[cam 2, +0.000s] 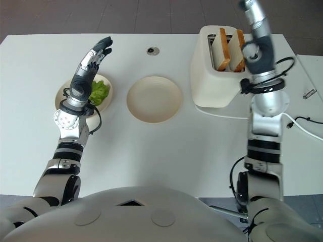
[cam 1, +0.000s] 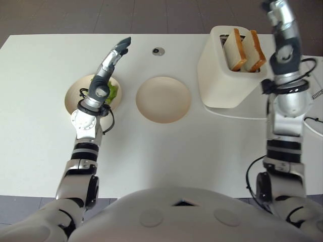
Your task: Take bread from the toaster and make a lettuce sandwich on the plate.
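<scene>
1. My right hand (cam 1: pixel 280 17) hangs just right of the bread (cam 1: pixel 245 50) in the toaster (cam 1: pixel 222 75); it is fully open, so it may clip a slice.
2. My left hand (cam 1: pixel 112 58), spread and empty above the lettuce (cam 2: pixel 99 92), could nudge the plate (cam 1: pixel 163 99) at its right.

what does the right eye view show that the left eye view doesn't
Right eye view: the left hand has its fingers straight, and the lettuce lies mostly clear beside its wrist.
Left eye view: that wrist crosses the bowl and covers much of the lettuce; more of the right hand fits under the top edge.
Shared: the empty plate mid-table, the toaster with two bread slices standing in it, and a small round disc behind the plate.
</scene>
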Available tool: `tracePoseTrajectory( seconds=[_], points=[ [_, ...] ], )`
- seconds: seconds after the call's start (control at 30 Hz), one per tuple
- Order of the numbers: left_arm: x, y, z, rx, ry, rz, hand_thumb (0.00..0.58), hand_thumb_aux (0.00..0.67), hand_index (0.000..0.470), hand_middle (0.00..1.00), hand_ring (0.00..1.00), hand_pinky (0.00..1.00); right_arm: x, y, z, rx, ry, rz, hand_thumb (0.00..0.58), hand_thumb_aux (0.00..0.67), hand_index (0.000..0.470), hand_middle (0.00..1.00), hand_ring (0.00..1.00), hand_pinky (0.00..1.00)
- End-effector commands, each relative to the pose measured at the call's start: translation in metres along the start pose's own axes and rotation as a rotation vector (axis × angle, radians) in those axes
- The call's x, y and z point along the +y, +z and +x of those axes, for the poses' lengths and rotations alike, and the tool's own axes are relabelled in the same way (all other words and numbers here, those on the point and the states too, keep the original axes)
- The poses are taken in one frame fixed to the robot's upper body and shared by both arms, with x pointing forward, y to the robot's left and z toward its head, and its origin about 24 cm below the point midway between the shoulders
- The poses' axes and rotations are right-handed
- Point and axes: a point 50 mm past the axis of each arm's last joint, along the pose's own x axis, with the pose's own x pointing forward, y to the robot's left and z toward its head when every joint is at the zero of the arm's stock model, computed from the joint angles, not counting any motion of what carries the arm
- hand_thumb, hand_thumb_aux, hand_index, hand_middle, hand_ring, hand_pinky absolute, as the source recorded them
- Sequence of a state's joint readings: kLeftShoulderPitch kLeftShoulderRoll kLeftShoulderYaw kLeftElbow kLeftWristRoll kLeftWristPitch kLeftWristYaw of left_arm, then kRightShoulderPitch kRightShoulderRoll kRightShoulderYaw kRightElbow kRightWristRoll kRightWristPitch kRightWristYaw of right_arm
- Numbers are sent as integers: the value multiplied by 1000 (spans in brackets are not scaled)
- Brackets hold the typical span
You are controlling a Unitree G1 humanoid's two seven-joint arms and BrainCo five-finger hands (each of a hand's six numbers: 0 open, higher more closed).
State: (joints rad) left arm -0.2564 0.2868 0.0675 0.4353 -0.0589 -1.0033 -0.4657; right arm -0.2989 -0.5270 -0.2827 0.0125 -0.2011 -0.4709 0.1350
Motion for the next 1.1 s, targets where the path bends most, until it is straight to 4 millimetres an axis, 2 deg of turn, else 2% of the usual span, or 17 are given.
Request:
tracePoseTrajectory(
  seconds=[0.03, 0.1, 0.2, 0.3, 0.47, 0.57, 0.6, 0.63, 0.67, 0.7, 0.73, 0.77, 0.8, 0.83, 0.9, 0.97, 1.1],
  points=[
    [13, -3, -16, 115, -112, 193, 0, 0, 0, 0, 0, 0, -29, -31, -5, 224, 58, -226, 0, 0, 0, 0, 0, 0],
    [16, -4, -22, 152, -147, 239, 0, 0, 0, 0, 0, 0, -31, -49, -14, 350, 150, -311, 0, 0, 0, 0, 0, 0],
    [18, -5, -24, 164, -141, 248, 0, 0, 0, 0, 0, 0, -17, -69, -31, 476, 315, -341, 0, 0, 0, 0, 0, 0],
    [20, -5, -23, 163, -122, 249, 0, 0, 0, 0, 0, 0, -1, -73, -41, 499, 436, -310, 0, 0, 0, 0, 0, 0],
    [21, -5, -24, 163, -106, 243, 0, 0, 0, 0, 0, 0, 15, -75, -53, 504, 582, -301, 0, 0, 0, 0, 0, 0],
    [20, -4, -22, 153, -105, 237, 0, 0, 0, 0, 0, 0, 16, -77, -55, 511, 590, -298, 0, 0, 0, 0, 0, 0],
    [20, -4, -22, 151, -104, 235, 0, 0, 0, 0, 0, 0, 14, -77, -52, 505, 563, -292, 27, 16, 11, 0, 0, 0],
    [20, -4, -22, 150, -104, 233, 0, 0, 0, 0, 0, 0, 11, -76, -48, 498, 529, -283, 278, 187, 131, 0, 0, 0],
    [19, -4, -21, 150, -104, 231, 0, 0, 0, 0, 0, 0, 8, -75, -44, 491, 500, -276, 454, 357, 251, 0, 0, 0],
    [19, -5, -21, 151, -104, 229, 0, 0, 0, 0, 0, 0, 4, -73, -41, 479, 468, -266, 528, 470, 330, 24, 24, 24],
    [19, -5, -21, 152, -104, 228, 0, 0, 0, 0, 0, 0, 1, -71, -37, 464, 439, -253, 570, 583, 409, 78, 78, 78],
    [19, -6, -21, 155, -104, 229, 0, 0, 0, 0, 0, 0, -1, -68, -34, 446, 413, -234, 580, 670, 470, 165, 165, 165],
    [19, -7, -21, 159, -107, 234, 0, 0, 0, 0, 0, 0, -4, -65, -30, 428, 384, -215, 580, 670, 470, 263, 263, 263],
    [20, -7, -21, 163, -110, 245, 0, 0, 0, 0, 0, 0, -7, -62, -25, 408, 349, -195, 580, 670, 470, 318, 318, 318],
    [26, -7, -22, 175, -113, 273, 0, 0, 0, 0, 0, 0, -12, -56, -16, 366, 270, -157, 580, 670, 470, 549, 549, 549],
    [31, -8, -23, 188, -113, 300, 0, 0, 0, 0, 0, 0, -16, -53, -9, 340, 195, -133, 580, 670, 470, 604, 604, 604],
    [32, -9, -25, 193, -104, 311, 0, 0, 0, 0, 0, 0, -20, -47, 0, 304, 97, -103, 580, 670, 470, 620, 620, 620]
  ],
)
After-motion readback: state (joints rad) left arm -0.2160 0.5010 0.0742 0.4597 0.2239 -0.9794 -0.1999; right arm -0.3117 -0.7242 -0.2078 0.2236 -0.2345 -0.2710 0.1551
